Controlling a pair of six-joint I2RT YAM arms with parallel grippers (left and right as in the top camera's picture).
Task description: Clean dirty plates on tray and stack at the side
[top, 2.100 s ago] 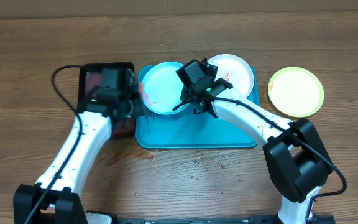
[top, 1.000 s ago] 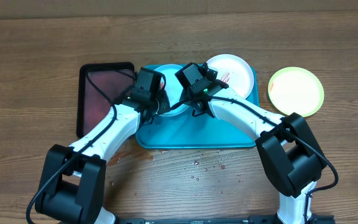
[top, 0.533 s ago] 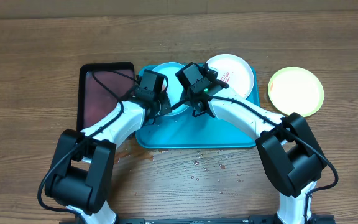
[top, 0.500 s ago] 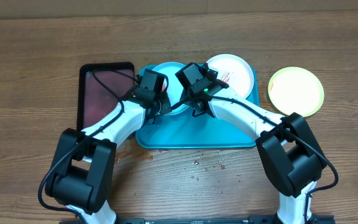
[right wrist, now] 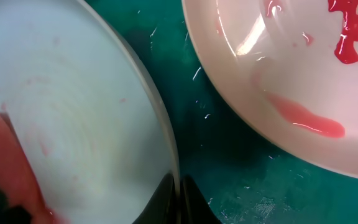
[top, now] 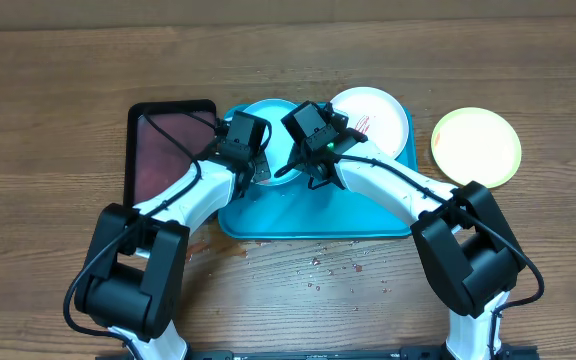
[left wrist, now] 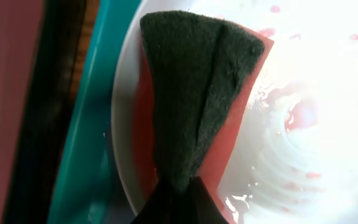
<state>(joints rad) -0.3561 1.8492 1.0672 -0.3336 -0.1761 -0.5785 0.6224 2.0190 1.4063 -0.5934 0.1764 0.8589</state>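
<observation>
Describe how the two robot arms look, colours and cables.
Left arm and right arm: white link shells, bulky black joints and bases, thin black cables running alongside. Left tool and right tool are black; a small green light glows at the right wrist.

Three plates point(top: 476, 147); two trays point(top: 298, 218); one sponge point(left wrist: 188, 93)
</observation>
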